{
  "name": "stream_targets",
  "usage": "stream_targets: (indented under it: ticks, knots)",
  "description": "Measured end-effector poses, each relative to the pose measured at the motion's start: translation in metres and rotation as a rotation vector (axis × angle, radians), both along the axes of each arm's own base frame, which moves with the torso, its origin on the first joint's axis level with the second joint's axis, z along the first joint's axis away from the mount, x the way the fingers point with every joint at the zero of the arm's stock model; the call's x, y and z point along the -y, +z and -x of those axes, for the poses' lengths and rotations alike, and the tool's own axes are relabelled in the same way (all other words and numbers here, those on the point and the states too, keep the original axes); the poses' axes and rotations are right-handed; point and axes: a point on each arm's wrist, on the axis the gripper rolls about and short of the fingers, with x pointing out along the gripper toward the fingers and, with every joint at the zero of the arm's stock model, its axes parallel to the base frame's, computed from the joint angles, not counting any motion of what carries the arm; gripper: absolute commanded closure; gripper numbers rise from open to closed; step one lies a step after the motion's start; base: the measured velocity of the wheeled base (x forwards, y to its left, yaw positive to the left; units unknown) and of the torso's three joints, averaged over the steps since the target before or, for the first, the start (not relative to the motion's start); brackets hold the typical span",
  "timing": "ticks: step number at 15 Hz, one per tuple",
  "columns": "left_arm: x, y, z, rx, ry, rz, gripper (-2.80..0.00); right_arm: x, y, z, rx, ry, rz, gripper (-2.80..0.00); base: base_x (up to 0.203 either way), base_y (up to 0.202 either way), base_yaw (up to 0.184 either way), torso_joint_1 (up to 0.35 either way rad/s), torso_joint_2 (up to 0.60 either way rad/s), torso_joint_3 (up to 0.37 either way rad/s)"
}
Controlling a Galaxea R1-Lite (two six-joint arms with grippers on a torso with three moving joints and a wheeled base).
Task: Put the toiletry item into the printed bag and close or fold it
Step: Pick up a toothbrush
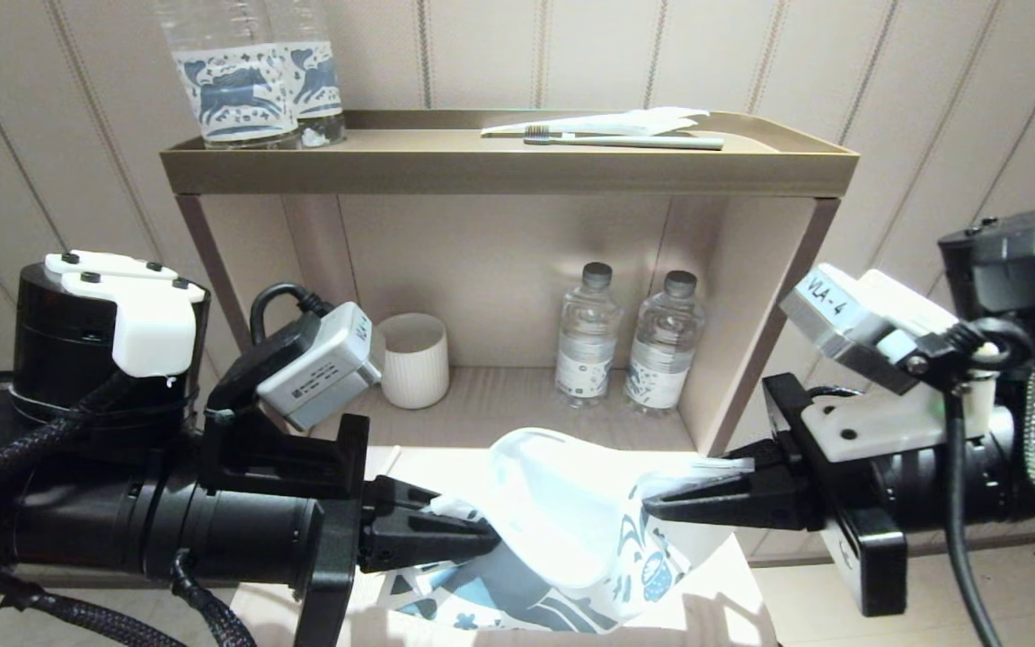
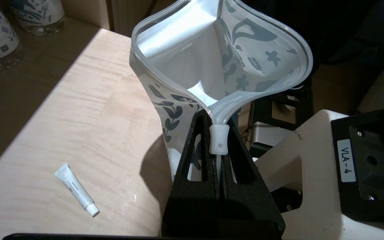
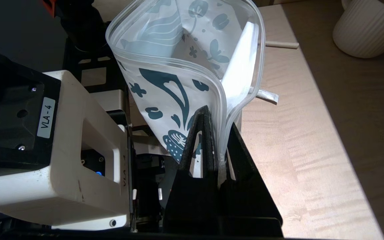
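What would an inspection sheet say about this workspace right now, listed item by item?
Surface: pale wooden table, partly sunlit.
Job's things: printed bag held up, mouth open; small white tube lying outside it.
Clutter: white cup, two water bottles in the shelf; toothbrush on top.
Grippers: left gripper and right gripper each shut on a bag edge.
Cables: black cables along both arms.
Surroundings: beige shelf unit, panelled wall.

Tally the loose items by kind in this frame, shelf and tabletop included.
Clear plastic water bottles: 4
White ribbed cup: 1
Pale toothbrush: 1
Small white toothpaste tube: 1
Blue-printed white zip bag: 1
Flat white packet: 1
Thin pale stick: 1
Total: 10
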Motion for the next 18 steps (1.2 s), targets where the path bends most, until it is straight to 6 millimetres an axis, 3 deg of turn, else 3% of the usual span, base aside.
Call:
stream_targets:
  ticks: [2, 3, 9, 15, 16, 18]
  knots:
    - [0.0, 0.001, 0.0, 0.004, 0.002, 0.003, 0.0, 0.001, 0.001, 0.001, 0.006, -0.002, -0.004, 0.0, 0.0, 0.0, 0.0, 0.0, 0.0, 0.0]
    - [0.0, 0.001, 0.0, 0.005, 0.001, 0.003, -2.8, 0.001, 0.002, 0.002, 0.009, -0.001, -0.005, 0.0, 0.0, 0.0, 0.0, 0.0, 0.0, 0.0]
    - [-0.005, -0.001, 0.005, 0.004, 0.011, -0.004, -2.8, 0.005, 0.003, 0.002, 0.022, -0.016, -0.011, 0.0, 0.0, 0.0, 0.0, 0.0, 0.0, 0.0]
    - [-0.038, -0.007, 0.019, 0.02, 0.144, -0.024, -2.8, 0.027, 0.005, 0.002, 0.05, -0.094, -0.017, 0.0, 0.0, 0.0, 0.0, 0.0, 0.0, 0.0]
    - [-0.044, -0.007, 0.02, 0.016, 0.17, -0.027, 0.0, 0.031, 0.007, 0.002, 0.057, -0.114, -0.021, 0.0, 0.0, 0.0, 0.0, 0.0, 0.0, 0.0]
    - [-0.058, -0.008, 0.02, 0.01, 0.239, -0.035, 0.0, 0.042, 0.012, 0.001, 0.076, -0.155, -0.034, 0.0, 0.0, 0.0, 0.0, 0.0, 0.0, 0.0]
